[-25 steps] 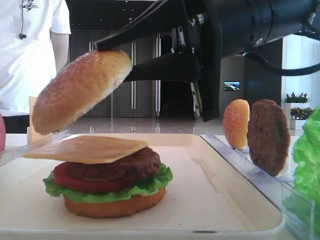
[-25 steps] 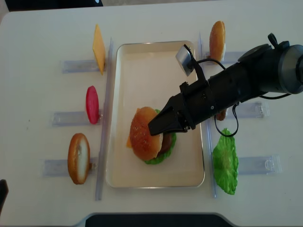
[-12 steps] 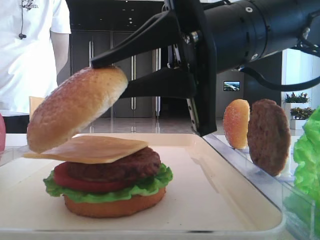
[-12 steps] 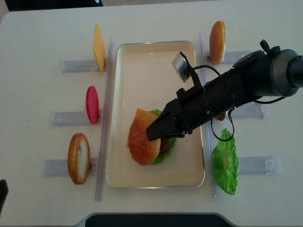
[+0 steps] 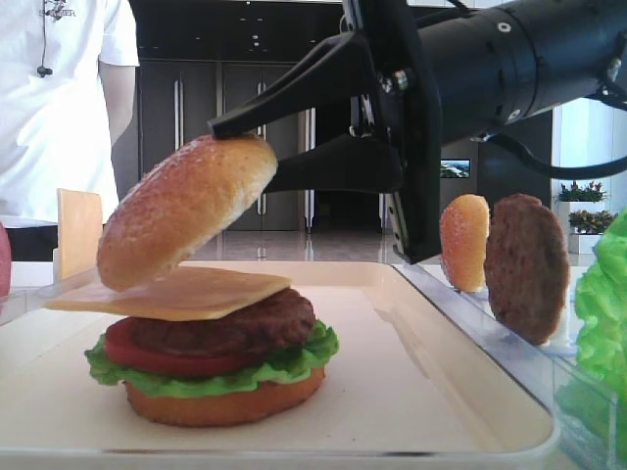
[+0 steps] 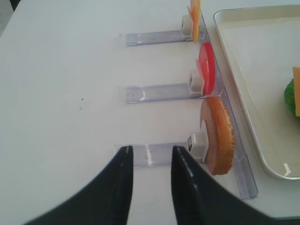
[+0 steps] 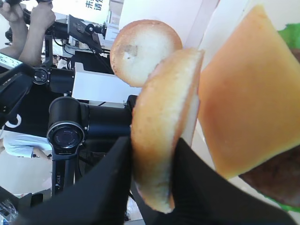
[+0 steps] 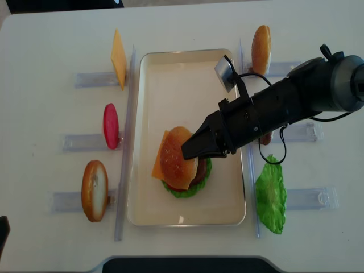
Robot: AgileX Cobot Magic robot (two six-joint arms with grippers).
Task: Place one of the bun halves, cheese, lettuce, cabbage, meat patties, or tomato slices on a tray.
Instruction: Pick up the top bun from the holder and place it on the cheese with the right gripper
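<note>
My right gripper [image 5: 245, 157] is shut on the domed, seed-speckled bun half [image 5: 186, 211]. The bun hangs tilted over a stack on the cream tray [image 8: 145, 216]. Its low edge meets the cheese [image 5: 186, 292] on top of the stack. Below the cheese lie a meat patty [image 5: 245, 328], a tomato slice [image 5: 122, 351], lettuce [image 5: 294, 364] and a flat bottom bun [image 5: 225, 403]. The right wrist view shows the bun half [image 7: 159, 122] pinched edgewise between both black fingers. My left gripper [image 6: 151, 152] hovers over bare table left of the tray, fingers apart and empty.
Clear racks flank the tray. On the left stand a cheese slice [image 8: 118, 58], a tomato slice [image 8: 110, 125] and a bun half [image 8: 94, 190]. On the right are another bun [image 8: 261, 49], a patty [image 5: 526, 266] and lettuce [image 8: 271, 196]. A person in white [image 5: 59, 108] stands behind.
The right gripper has carried the bun half slightly to the right, still over the stack. The left gripper has not visibly moved.
</note>
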